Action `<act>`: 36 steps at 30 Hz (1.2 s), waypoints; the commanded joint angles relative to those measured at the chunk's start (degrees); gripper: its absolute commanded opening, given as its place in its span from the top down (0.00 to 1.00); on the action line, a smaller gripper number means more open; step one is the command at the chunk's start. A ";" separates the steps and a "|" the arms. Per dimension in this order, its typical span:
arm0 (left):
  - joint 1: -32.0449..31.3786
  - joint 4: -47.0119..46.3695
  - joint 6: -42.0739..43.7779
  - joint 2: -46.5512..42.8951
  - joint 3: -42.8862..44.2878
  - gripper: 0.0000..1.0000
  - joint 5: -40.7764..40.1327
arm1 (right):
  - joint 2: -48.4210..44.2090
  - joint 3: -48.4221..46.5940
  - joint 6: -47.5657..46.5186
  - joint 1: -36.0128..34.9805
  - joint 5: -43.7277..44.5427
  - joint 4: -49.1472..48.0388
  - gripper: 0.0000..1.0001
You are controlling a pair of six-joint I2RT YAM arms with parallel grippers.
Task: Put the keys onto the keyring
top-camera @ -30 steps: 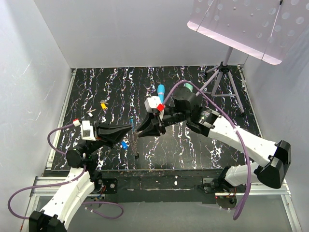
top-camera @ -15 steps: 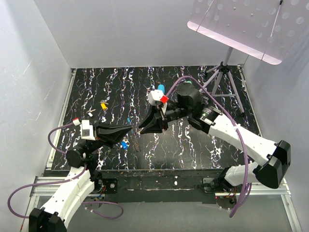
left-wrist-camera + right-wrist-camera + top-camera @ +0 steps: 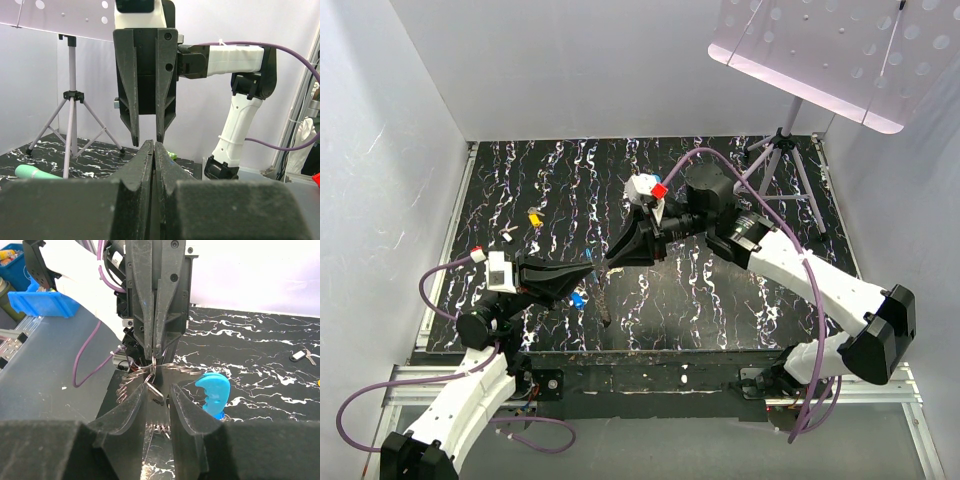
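My left gripper (image 3: 590, 267) is shut on the keyring's metal chain (image 3: 131, 382) and holds it above the table's front middle. The chain hangs down (image 3: 604, 300), and the keyring's bright blue band (image 3: 214, 392) dangles beside it (image 3: 577, 298). My right gripper (image 3: 608, 262) faces the left one tip to tip, jaws apart around a metal link of the chain (image 3: 156, 389). A yellow key (image 3: 533, 217) and a pale cream key (image 3: 507, 237) lie at the left of the table. A green key (image 3: 171, 156) lies behind the grippers in the left wrist view.
A tripod (image 3: 780, 150) carrying a perforated pink plate (image 3: 830, 50) stands at the back right. A teal wand (image 3: 35, 172) lies near its feet. White walls close in the black marbled table (image 3: 740, 290) on three sides. A blue bin (image 3: 45, 302) sits off the table.
My right arm has lifted and swung its wrist back and up, keeping its fingertips by the left gripper's tips. The left gripper still holds the chain in about the same place.
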State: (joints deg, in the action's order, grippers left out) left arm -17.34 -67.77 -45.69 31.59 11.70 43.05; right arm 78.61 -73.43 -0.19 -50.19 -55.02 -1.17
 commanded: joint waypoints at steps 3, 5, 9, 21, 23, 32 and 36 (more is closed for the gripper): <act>0.29 -2.02 -0.45 -0.39 -0.02 1.00 -0.77 | 0.49 -2.60 1.50 0.45 0.88 -2.00 0.68; 0.29 -1.93 -0.36 -0.39 -0.01 1.00 -0.77 | 1.10 -2.95 1.59 0.27 1.24 -1.73 0.68; 0.29 -2.19 -0.36 -0.13 -0.01 1.00 -0.77 | 1.90 -3.39 1.50 -0.60 1.32 -1.38 0.68; 0.29 -1.49 -0.01 -0.83 -0.37 1.00 -1.30 | 1.72 -3.39 1.50 -1.75 0.18 -1.64 0.67; 0.38 -1.49 0.08 -0.74 -0.28 1.00 -1.30 | 1.81 -3.39 1.42 -1.92 0.27 -1.82 0.67; 0.29 -1.40 0.16 -0.83 -0.54 1.00 -1.56 | 2.43 -3.83 1.94 -2.80 0.71 -2.08 0.69; 0.38 -1.23 0.16 -1.01 -0.54 1.00 -1.56 | 2.78 -4.26 2.12 -3.07 0.80 -2.26 0.70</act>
State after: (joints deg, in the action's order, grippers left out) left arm -17.34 -67.75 -45.89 31.33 11.57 43.00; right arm 80.97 -74.56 1.34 -52.75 -54.13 -1.50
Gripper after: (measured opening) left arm 0.011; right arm 0.301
